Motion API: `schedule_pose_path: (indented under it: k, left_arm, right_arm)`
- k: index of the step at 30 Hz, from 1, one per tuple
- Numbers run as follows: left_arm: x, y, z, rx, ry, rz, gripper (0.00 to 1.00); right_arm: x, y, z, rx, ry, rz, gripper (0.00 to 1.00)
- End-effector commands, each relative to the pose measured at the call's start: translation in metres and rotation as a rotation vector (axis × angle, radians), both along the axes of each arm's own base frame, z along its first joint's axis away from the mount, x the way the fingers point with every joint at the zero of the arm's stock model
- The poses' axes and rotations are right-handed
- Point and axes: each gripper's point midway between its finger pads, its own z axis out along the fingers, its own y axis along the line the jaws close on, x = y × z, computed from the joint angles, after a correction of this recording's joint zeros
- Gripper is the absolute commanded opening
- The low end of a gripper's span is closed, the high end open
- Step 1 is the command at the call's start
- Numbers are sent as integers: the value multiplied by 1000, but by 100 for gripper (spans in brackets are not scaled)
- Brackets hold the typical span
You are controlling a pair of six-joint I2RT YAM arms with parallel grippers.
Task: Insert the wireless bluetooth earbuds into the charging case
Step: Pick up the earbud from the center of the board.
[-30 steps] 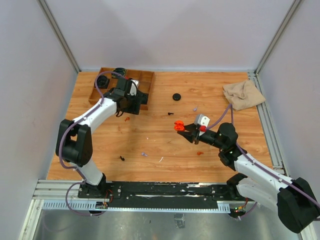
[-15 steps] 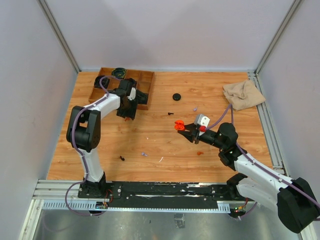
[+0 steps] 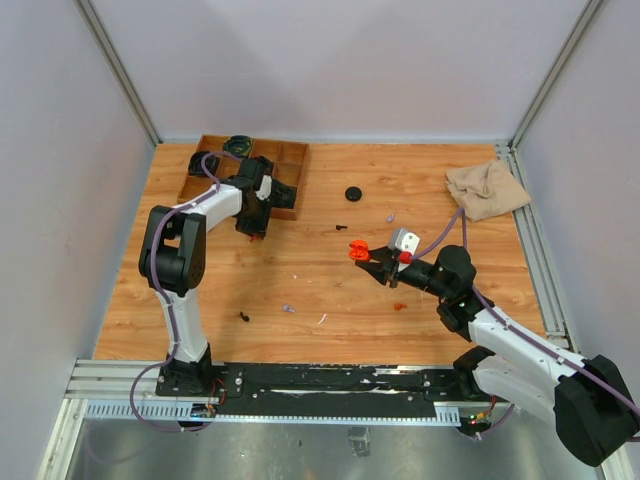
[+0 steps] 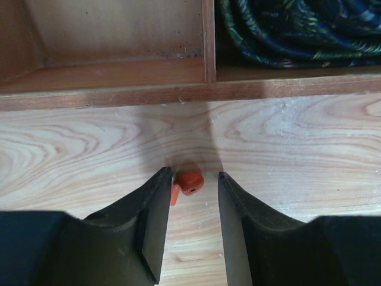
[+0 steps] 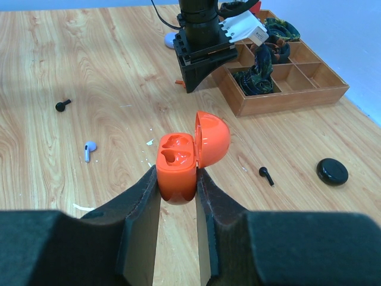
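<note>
At the worktop's (image 4: pixel 297 149) ten o'clock, beside the wooden tray (image 4: pixel 119 89), the left claw (image 4: pixel 193 174) stands narrowly open around an orange-red earbud (image 4: pixel 189 182), while the right claw (image 5: pixel 177 172), just three o'clock of centre, clamps the open orange case (image 5: pixel 177 158).

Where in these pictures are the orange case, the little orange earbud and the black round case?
orange case (image 5: pixel 177 177), right wrist view, front of its lower half.
orange earbud (image 4: pixel 190 182), left wrist view, its rounded head.
black round case (image 5: pixel 332 171), right wrist view, middle of its top.
</note>
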Motion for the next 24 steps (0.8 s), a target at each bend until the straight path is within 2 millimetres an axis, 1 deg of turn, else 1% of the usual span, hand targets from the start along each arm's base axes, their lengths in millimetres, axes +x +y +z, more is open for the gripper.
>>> schedule_pose_path:
  k: [1,7,13,17,24]
  left_arm:
    - [2,4,-3,14,13,-2,41]
    - [-7,5,-18,22,66,-4,34]
    - [-15,5,-20,20,91,0,29]
    - [-17,4,-12,5,78,12,27]
    - [-19,-7,16,-75,19,35,25]
  right_arm:
    - [4,-4,4,3,-30,-16,1]
    - [3,-4,7,6,-36,-15,1]
    - [2,-5,8,7,-41,-17,1]
    - [2,-5,11,9,-43,-11,1]
    - [2,-3,14,12,-42,-4,1]
